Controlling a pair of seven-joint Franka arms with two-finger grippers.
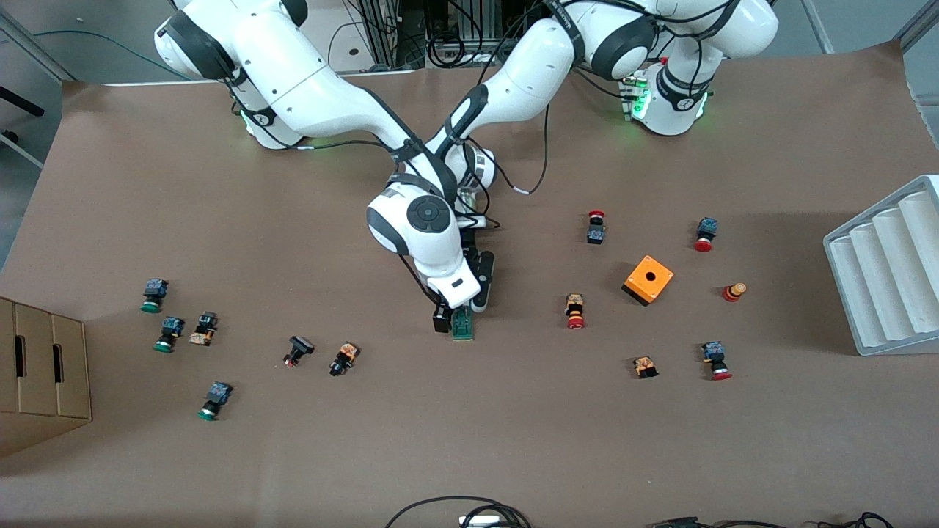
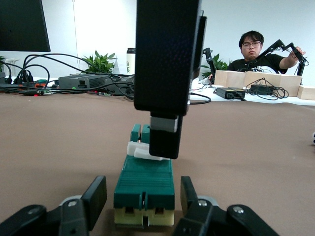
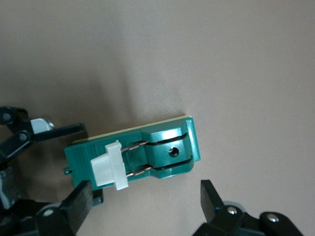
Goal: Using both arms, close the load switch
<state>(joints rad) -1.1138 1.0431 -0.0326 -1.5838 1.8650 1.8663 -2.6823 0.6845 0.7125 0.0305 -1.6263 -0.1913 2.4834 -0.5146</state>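
1. You can see the load switch (image 1: 463,323) lying flat on the brown bench (image 1: 513,440), about in the middle, a bit nearer the front camera's edge than the edge where the arms stand.
2. Your left hand (image 2: 142,206) is part open around the green body of the switch, one finger on each long side. I think it will hold the switch so it cannot slide away.
3. Your right hand (image 3: 147,206) is right over the switch with its fingers spread wide. It holds nothing. One finger (image 2: 165,135) stands against the white sliding piece (image 3: 109,164).
4. The white piece sits at one end, and two thin metal strips (image 3: 140,157) show between it and the other end. So the switch looks not shut yet.
5. I think your next move is a small push on the white piece once the left hand holds tight.
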